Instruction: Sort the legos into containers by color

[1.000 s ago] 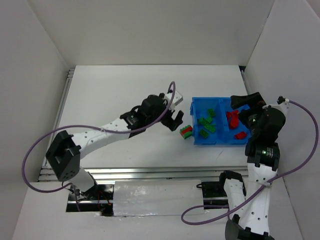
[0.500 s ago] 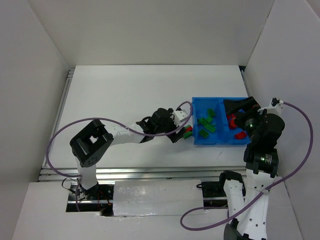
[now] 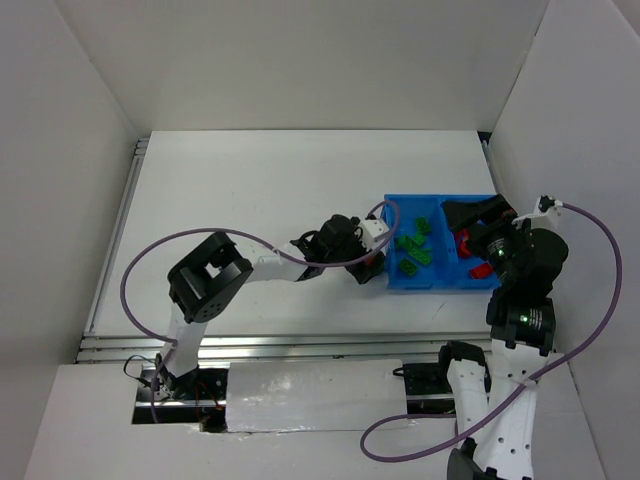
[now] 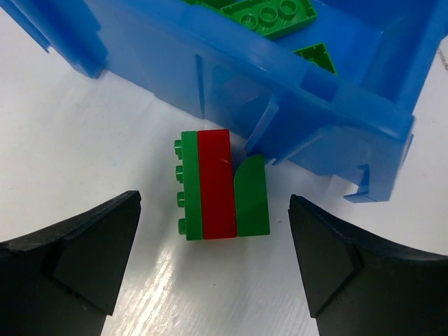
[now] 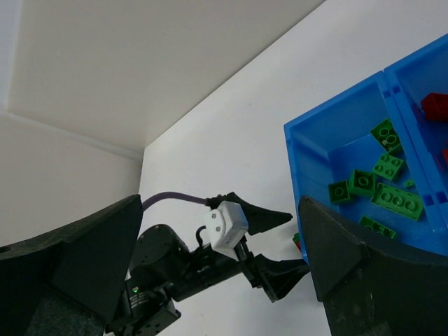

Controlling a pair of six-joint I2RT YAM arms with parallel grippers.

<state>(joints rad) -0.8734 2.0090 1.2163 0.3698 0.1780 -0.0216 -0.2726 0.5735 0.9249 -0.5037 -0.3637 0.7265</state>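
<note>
A joined green-red-green lego (image 4: 222, 185) lies on the table against the outer left wall of the blue bin (image 4: 294, 91). My left gripper (image 4: 213, 259) is open, with one finger on each side of the lego and not touching it. In the top view the left gripper (image 3: 372, 262) covers most of this lego. The bin (image 3: 392, 215) holds several green legos (image 3: 415, 250) in its left compartment and red legos (image 3: 466, 240) in its right. My right gripper (image 3: 480, 225) hovers open and empty over the right compartment.
The right wrist view shows the left gripper (image 5: 280, 245) beside the bin wall (image 5: 315, 154), with green legos (image 5: 381, 185) inside. White walls stand on the left, back and right of the table (image 3: 250, 190). The left arm's purple cable (image 3: 140, 290) loops over the near left.
My left arm has reached right and come down, bringing its open fingers around the joined lego beside the bin. My right gripper has shifted slightly over the right compartment.
</note>
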